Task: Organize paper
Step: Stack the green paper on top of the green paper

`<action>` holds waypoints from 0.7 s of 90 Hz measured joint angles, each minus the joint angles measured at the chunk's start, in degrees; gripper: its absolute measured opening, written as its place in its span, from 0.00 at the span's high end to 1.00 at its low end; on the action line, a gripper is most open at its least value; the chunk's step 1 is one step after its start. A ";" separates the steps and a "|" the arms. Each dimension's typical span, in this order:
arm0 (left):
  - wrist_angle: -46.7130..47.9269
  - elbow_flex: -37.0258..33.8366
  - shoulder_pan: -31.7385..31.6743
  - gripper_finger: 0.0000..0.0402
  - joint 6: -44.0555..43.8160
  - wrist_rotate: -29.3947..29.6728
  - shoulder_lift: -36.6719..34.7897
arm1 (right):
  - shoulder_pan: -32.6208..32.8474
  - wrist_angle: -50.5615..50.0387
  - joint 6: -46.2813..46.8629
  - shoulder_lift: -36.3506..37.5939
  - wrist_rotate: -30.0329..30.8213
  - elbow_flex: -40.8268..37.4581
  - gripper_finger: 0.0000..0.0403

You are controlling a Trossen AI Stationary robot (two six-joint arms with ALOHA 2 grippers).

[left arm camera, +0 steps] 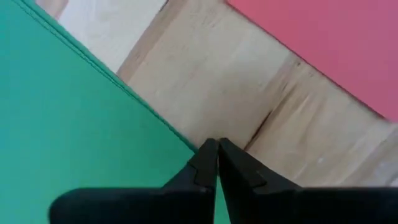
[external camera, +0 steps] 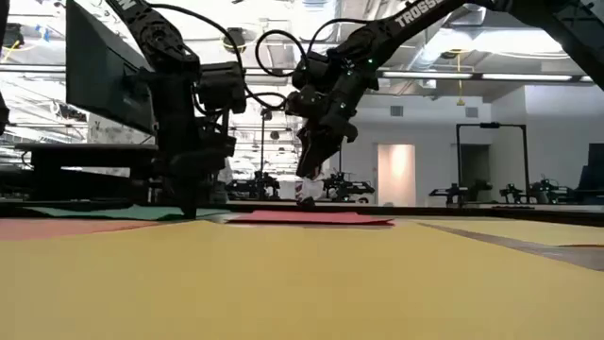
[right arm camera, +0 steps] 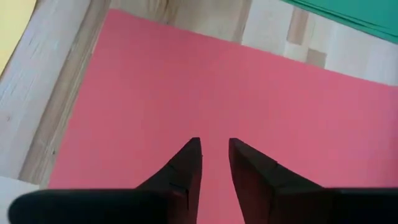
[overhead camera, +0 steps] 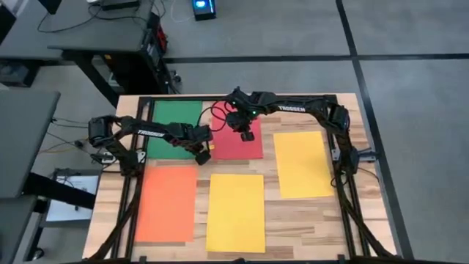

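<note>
Five flat sheets of plain paper, all the same size, lie on my wooden tabletop [overhead camera: 344, 220]. The green sheet [overhead camera: 174, 128] is at the far left, with the pink-red sheet [overhead camera: 236, 139] just beside it to the right; a strip of bare wood runs between them. The orange sheet [overhead camera: 166, 203] lies near left, one yellow sheet [overhead camera: 236, 213] near the middle, and the other yellow sheet [overhead camera: 302, 164] at the right, set a little farther back. All are apart from one another and lie flat, with clean straight edges.

My left gripper [overhead camera: 202, 154] is down at the near right corner of the green sheet; its fingers [left arm camera: 214, 168] are pressed together, their tips right at the sheet's edge. I cannot tell whether any paper is pinched between them.

My right gripper [overhead camera: 247, 135] hangs over the pink-red sheet, above its middle, its fingers [right arm camera: 186, 165] slightly apart with nothing between them.
</note>
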State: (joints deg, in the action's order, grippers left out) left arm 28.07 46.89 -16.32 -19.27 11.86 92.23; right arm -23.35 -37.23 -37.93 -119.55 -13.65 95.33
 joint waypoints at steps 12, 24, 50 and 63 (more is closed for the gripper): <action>-3.31 0.06 0.00 1.00 1.15 -0.11 0.04 | 0.00 -0.04 0.03 0.00 0.00 0.00 0.82; -4.91 0.08 -0.10 1.00 1.86 1.29 0.04 | 0.00 -0.04 0.04 0.00 0.00 0.00 0.82; -10.93 0.11 -7.70 1.00 9.70 4.19 0.00 | 0.06 -0.01 0.02 0.00 -0.04 0.02 0.82; -17.99 0.18 -15.25 1.00 12.55 3.87 0.00 | 0.04 0.00 0.00 0.00 -0.04 0.02 0.82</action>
State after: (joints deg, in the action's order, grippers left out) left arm 10.08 47.07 -31.56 -6.72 15.73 92.23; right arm -23.31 -37.24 -37.93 -119.55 -13.69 95.35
